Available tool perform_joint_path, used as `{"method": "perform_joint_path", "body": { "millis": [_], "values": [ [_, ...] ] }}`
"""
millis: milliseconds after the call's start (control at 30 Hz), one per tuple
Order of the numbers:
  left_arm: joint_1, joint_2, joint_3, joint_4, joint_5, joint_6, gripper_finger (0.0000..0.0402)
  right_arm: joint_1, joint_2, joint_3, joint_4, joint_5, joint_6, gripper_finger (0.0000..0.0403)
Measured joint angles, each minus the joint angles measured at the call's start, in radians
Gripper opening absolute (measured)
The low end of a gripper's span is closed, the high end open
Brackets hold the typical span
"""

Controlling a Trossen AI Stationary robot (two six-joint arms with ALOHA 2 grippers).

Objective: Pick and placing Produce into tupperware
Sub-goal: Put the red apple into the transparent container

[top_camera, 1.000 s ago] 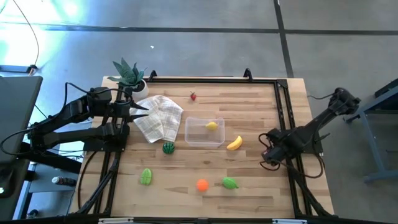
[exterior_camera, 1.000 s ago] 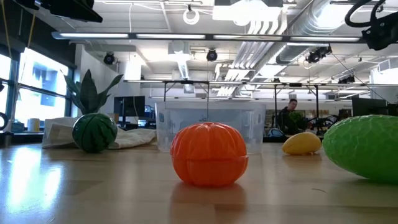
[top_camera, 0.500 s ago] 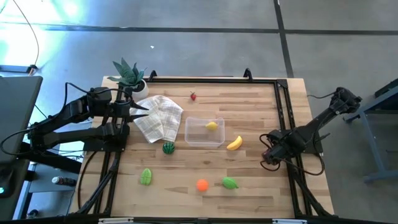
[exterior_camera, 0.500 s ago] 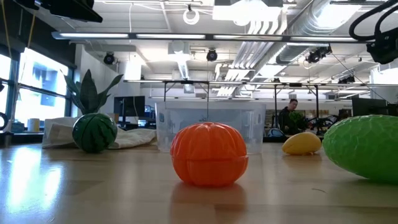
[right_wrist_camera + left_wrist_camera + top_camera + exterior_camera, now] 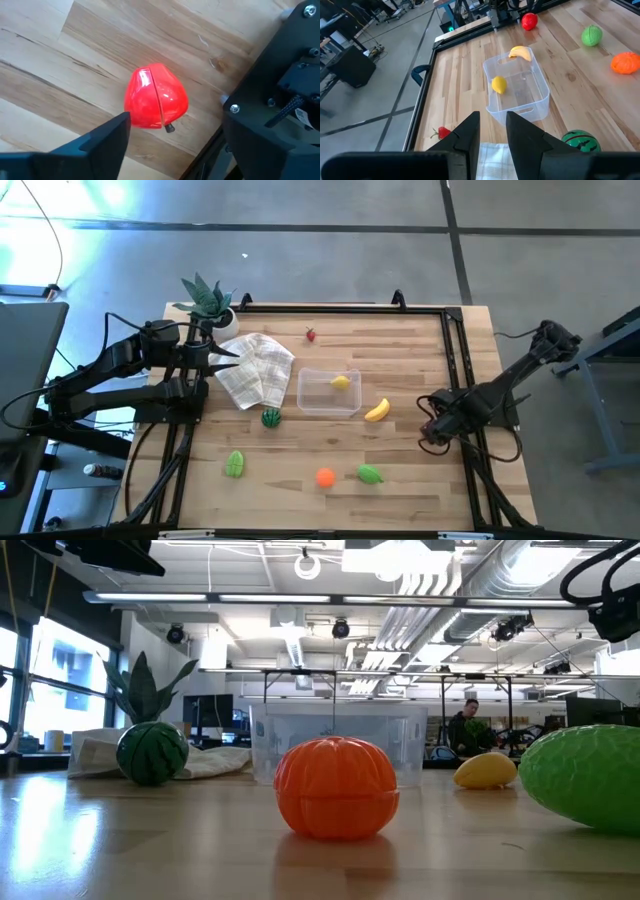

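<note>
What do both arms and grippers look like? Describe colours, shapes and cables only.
The left arm and the right arm are both black and jointed, built of thick links, with black cables looping beside them. The left gripper has two flat, matte black fingers with angled tips. The right gripper is the same black.

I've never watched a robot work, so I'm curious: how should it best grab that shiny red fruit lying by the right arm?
Probably straight down from above, pinching the rounded red fruit across its widest part, one finger either side of the seam. It lies alone on bare table, and the right pincer hangs just over it.
</note>
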Motion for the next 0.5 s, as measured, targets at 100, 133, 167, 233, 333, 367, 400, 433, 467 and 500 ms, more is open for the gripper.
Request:
{"method": "perform_joint_path", "body": {
  "millis": [100, 133, 167, 233, 333, 367, 400, 433, 467, 500],
  "values": [
    [0.0, 0.0, 0.0, 0.0, 0.0, 0.0, 0.0085, 0.0, 0.019, -0.003, 0.005, 0.0, -0.005, 0.0331],
    [0.0, 0.0, 0.0, 0.0, 0.0, 0.0, 0.0085, 0.0, 0.03, -0.003, 0.005, 0.0, -0.008, 0.0335],
    [0.0, 0.0, 0.0, 0.0, 0.0, 0.0, 0.0085, 0.0, 0.04, -0.003, 0.005, 0.0, -0.009, 0.0338],
    [0.0, 0.0, 0.0, 0.0, 0.0, 0.0, 0.0085, 0.0, 0.057, -0.003, 0.005, -0.001, -0.012, 0.0342],
    [0.0, 0.0, 0.0, 0.0, 0.0, 0.0, 0.0085, 0.0, 0.073, -0.003, 0.02, -0.012, -0.027, 0.0344],
    [0.0, 0.0, 0.0, 0.0, 0.0, 0.0, 0.0085, 0.0, 0.077, -0.003, 0.027, -0.015, -0.029, 0.0344],
    [0.0, 0.0, 0.0, 0.0, 0.0, 0.0, 0.0085, 0.0, 0.08, -0.003, 0.035, -0.017, -0.031, 0.0344],
    [0.0, 0.0, 0.0, 0.0, 0.0, 0.0, 0.0085, 0.0, 0.08, -0.004, 0.049, -0.017, -0.031, 0.0344],
    [0.0, 0.0, 0.0, 0.0, 0.0, 0.0, 0.0085, 0.0, 0.081, -0.005, 0.06, -0.017, -0.028, 0.0344],
    [0.0, 0.0, 0.0, 0.0, 0.0, 0.0, 0.0085, 0.0, 0.084, -0.005, 0.063, -0.018, -0.026, 0.0344]
  ]
}}
